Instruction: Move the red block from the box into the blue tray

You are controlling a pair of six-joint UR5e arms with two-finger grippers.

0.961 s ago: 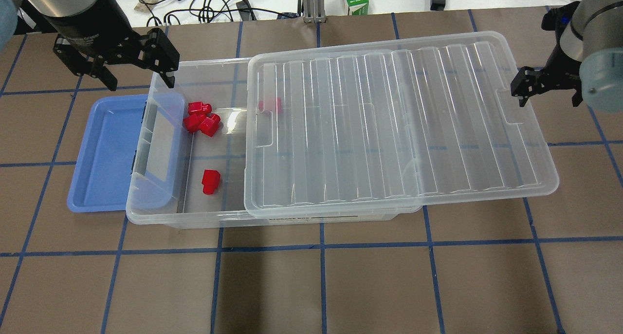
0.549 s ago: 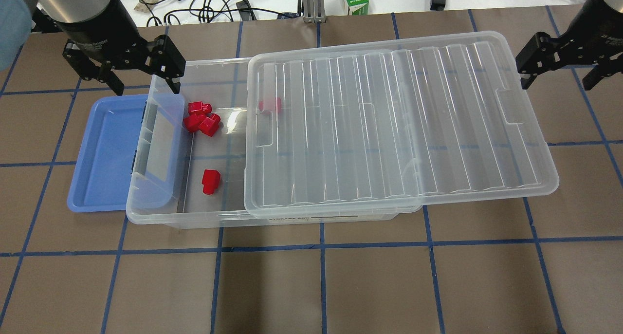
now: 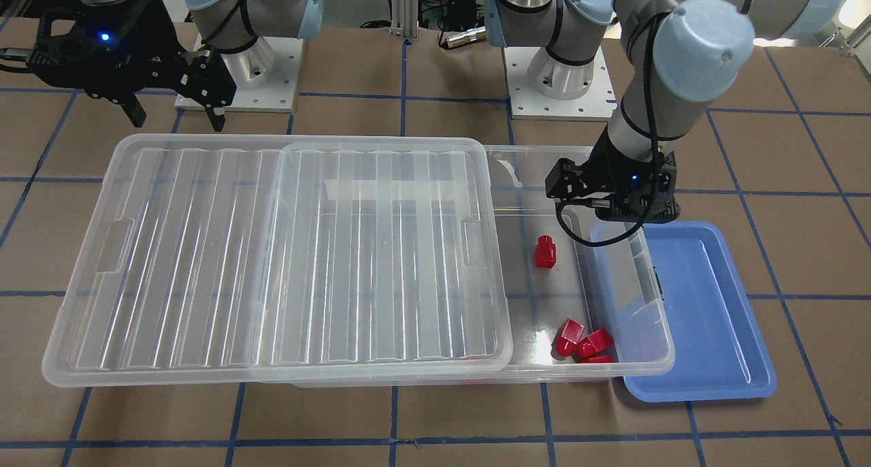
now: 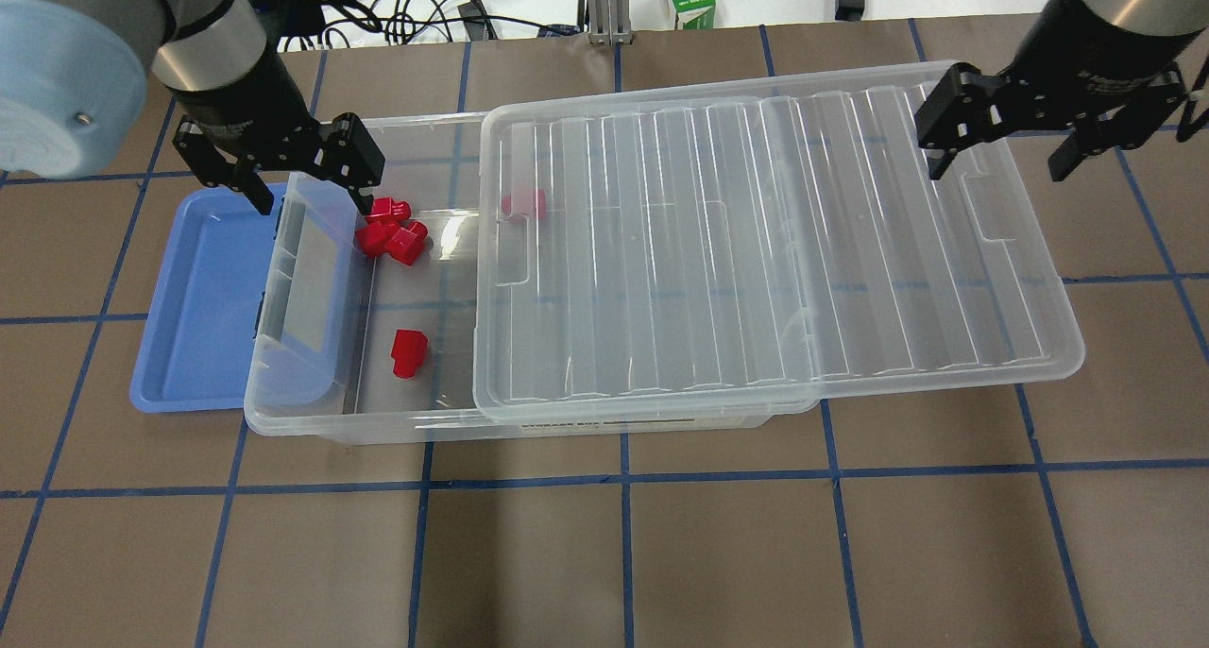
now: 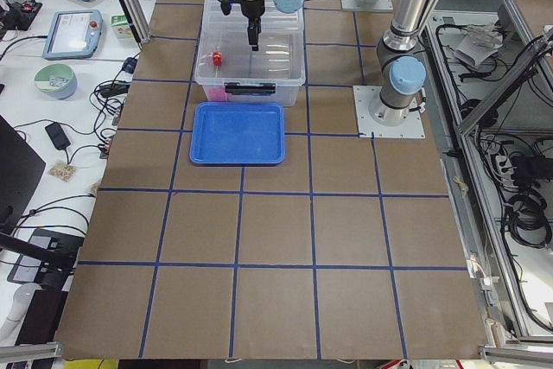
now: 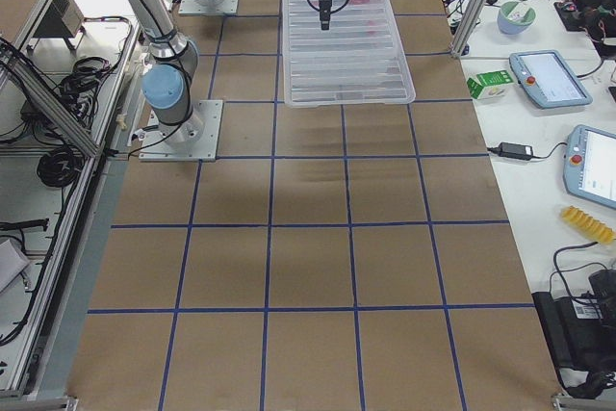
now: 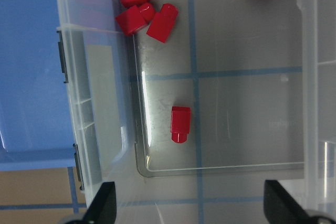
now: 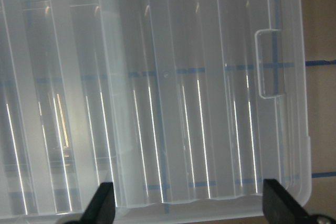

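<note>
Left fingers [image 4: 362, 171] are spread wide, hold nothing and hover over the open left end of the clear box [image 4: 397, 429]. If lowered here, they would come down around the lone red block. The red block [image 4: 409, 352] lies alone on the box floor. The lid [image 4: 756, 242] covers the rest, with another red piece [image 4: 524, 204] beneath it. The blue tray [image 4: 198, 298], by the left end of the clear box, is empty. Right fingers [image 4: 947, 124] hang wide open and empty over the lid.
</note>
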